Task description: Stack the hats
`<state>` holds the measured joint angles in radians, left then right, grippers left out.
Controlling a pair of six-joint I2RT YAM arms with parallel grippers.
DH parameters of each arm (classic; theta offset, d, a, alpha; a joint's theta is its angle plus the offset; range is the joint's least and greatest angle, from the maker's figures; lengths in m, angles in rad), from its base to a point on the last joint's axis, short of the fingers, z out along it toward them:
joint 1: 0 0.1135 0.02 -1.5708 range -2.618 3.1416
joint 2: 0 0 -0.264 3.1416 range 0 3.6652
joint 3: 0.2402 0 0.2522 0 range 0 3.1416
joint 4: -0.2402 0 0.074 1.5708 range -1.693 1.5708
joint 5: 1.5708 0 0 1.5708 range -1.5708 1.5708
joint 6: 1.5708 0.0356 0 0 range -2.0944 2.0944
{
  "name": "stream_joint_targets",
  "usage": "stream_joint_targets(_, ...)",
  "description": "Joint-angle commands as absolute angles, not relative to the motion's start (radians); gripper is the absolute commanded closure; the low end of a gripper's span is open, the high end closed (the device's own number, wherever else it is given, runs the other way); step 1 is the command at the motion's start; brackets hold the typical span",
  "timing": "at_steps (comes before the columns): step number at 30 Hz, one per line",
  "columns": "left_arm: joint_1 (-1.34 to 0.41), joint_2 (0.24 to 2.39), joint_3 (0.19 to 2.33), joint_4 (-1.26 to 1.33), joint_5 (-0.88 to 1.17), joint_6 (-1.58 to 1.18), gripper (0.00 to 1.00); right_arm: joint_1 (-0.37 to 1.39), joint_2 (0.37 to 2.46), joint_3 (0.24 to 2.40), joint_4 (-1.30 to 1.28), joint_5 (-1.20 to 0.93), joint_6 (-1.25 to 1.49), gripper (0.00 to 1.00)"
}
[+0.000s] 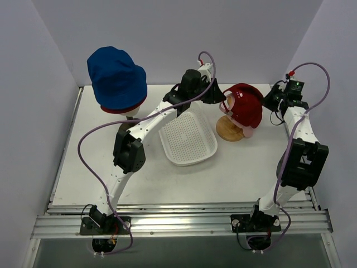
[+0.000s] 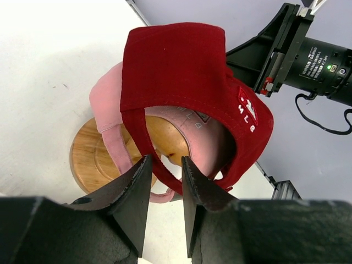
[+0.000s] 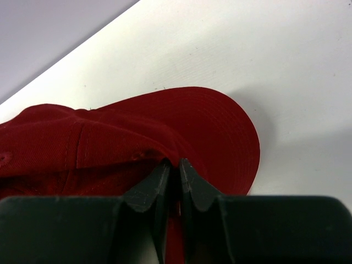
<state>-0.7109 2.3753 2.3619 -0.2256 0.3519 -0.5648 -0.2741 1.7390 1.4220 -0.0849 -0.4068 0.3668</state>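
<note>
The red peaked cap (image 1: 245,103) sits over the pink peaked cap (image 1: 249,132) on a wooden stand (image 1: 227,131) at the back right. In the left wrist view the red cap (image 2: 181,71) covers the pink cap (image 2: 107,104). My left gripper (image 2: 166,159) is open, with the red cap's back strap running across the gap between its jaws; it also shows in the top view (image 1: 222,100). My right gripper (image 3: 173,163) is shut on the red cap (image 3: 137,132) where the peak meets the crown. The blue bucket hat (image 1: 117,78) sits over the dark red bucket hat (image 1: 120,109) at the back left.
A white perforated basket (image 1: 188,139) lies mid-table under my left arm. The cream mannequin head (image 1: 132,115) carries the two bucket hats. The right arm's wrist (image 2: 319,60) is close to the right of the red cap. Walls close in the table at the back and both sides.
</note>
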Motion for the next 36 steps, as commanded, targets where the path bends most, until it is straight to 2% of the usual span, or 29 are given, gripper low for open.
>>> stream_joint_targets(1, -0.712, 2.391, 2.364, -0.199, 0.339, -0.557, 0.63, -0.275, 1.678, 1.411, -0.068, -0.408, 0.374, 0.91)
stream_joint_targets(3, -0.710, 2.402, 2.368, -0.201, 0.337, -0.557, 0.63, -0.275, 1.671, 1.404, -0.064, -0.407, 0.376, 0.85)
stream_joint_targets(9, -0.709, 2.422, 2.373, -0.202, 0.328, -0.558, 0.64, -0.272, 1.635, 1.373, -0.032, -0.394, 0.405, 0.75)
stream_joint_targets(25, -0.693, 2.445, 2.372, -0.193, 0.339, -0.565, 0.63, -0.261, 1.494, 1.129, 0.095, -0.319, 0.482, 0.65)
stream_joint_targets(33, -0.693, 2.367, 2.307, -0.156, 0.351, -0.552, 0.63, -0.268, 1.425, 1.157, 0.048, -0.308, 0.472, 0.58)
stream_joint_targets(36, -0.692, 2.336, 2.287, -0.152, 0.342, -0.542, 0.59, -0.281, 1.399, 1.190, 0.020, -0.289, 0.466, 0.57)
